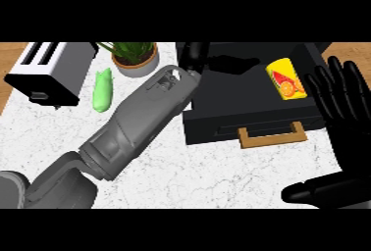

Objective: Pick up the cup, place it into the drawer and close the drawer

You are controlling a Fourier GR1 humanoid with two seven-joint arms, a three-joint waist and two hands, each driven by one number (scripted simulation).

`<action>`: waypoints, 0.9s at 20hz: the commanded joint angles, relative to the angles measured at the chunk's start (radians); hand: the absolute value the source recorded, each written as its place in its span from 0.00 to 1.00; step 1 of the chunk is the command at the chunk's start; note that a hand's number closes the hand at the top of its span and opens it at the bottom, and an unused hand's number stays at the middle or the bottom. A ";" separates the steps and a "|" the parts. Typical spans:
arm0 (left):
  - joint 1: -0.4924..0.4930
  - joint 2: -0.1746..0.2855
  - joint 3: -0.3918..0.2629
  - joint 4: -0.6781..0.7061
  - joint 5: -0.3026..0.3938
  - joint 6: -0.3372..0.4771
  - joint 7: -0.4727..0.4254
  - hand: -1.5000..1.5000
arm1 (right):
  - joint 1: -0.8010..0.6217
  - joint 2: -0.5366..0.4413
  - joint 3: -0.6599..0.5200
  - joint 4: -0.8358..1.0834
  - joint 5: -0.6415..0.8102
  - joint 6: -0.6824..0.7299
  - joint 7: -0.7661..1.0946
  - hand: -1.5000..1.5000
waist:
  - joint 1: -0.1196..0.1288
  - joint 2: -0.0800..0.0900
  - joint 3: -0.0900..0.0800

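Head view: on the white marble desk (217, 171) a black drawer (232, 98) stands pulled open, its wooden handle (272, 136) facing the robot. The yellow cup (285, 78), printed with orange fruit, lies inside the drawer towards its right side. The left hand (196, 54) hangs over the drawer's back left corner, fingers (239, 62) stretched loosely towards the cup, apart from it and holding nothing. The right hand (340, 93) rests at the right edge, fingers spread wide, upward. A toaster (51, 71), potted plant (134, 56) and green vegetable (103, 88) sit at left
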 commanded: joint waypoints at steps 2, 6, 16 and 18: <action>0.021 0.000 0.014 -0.078 0.080 -0.009 -0.080 0.00 | -0.032 -0.032 -0.042 -0.015 -0.091 0.009 0.081 0.00 | 0.024 -0.010 -0.001; 0.050 0.000 0.043 -0.147 0.123 -0.053 -0.112 0.00 | 0.017 -0.051 -0.067 -0.034 -0.126 0.028 0.089 0.00 | 0.069 -0.022 -0.001; 0.174 0.130 0.147 -0.321 0.143 -0.060 -0.053 0.00 | 0.110 -0.172 -0.035 -0.111 -0.034 0.182 0.056 1.00 | 0.125 -0.036 -0.002; 0.277 0.170 0.135 -0.414 0.139 -0.056 -0.047 0.00 | 0.127 -0.177 -0.038 -0.098 0.003 0.192 0.033 1.00 | 0.142 -0.039 -0.002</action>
